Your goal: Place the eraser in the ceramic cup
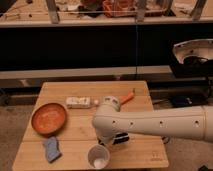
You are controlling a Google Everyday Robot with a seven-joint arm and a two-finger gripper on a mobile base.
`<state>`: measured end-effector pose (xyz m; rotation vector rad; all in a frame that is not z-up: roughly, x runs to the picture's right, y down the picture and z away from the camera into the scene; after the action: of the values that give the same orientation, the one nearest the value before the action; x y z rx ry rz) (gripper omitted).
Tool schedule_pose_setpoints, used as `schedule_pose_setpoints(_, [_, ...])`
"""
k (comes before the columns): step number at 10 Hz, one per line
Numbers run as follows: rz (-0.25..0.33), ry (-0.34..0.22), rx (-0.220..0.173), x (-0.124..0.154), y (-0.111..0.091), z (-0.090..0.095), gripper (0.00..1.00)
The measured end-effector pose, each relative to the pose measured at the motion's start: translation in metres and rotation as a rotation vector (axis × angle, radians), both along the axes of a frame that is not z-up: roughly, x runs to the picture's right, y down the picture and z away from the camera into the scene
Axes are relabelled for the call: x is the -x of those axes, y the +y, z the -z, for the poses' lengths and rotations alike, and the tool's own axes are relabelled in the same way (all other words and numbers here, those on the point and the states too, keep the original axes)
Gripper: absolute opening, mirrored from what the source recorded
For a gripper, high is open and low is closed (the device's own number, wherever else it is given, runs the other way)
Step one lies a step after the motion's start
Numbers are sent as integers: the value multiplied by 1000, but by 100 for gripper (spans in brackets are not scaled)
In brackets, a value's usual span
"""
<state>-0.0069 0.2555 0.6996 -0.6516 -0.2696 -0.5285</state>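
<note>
On the wooden table [145, 152], the gripper [118, 138] hangs by the ceramic cup [91, 156].
The orange plate [48, 118] and blue sponge [51, 149] lie aside; the cup holds a pale lump, likely the eraser [100, 162]; the gripper sits just right of its rim, suited to dropping, its grip unreadable.

The white arm [150, 122] hides most of the gripper [118, 138], just beside the ceramic cup [98, 156]. Something pale inside the cup may be the eraser [100, 162], but it is too blurred to tell.
</note>
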Motion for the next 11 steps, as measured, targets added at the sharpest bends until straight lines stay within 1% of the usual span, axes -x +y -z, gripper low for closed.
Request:
schedule_pose_setpoints(1, [-76, 23, 4, -11, 1, -2, 10])
schedule_pose_setpoints(2, [-134, 32, 6, -22, 1, -3, 4])
schedule_pose_setpoints(3, [-209, 37, 10, -41, 3, -5, 0])
schedule_pose_setpoints(5, [-357, 53, 16, -86, 5, -9, 0])
schedule_pose_setpoints(6, [-420, 61, 18, -104, 6, -9, 0])
schedule_pose_setpoints(8, [-513, 82, 29, -130, 7, -6, 0])
schedule_pose_setpoints(10, [-544, 102, 36, -143, 7, 6, 0])
schedule_pose_setpoints(11, [-560, 121, 39, -152, 6, 16, 0])
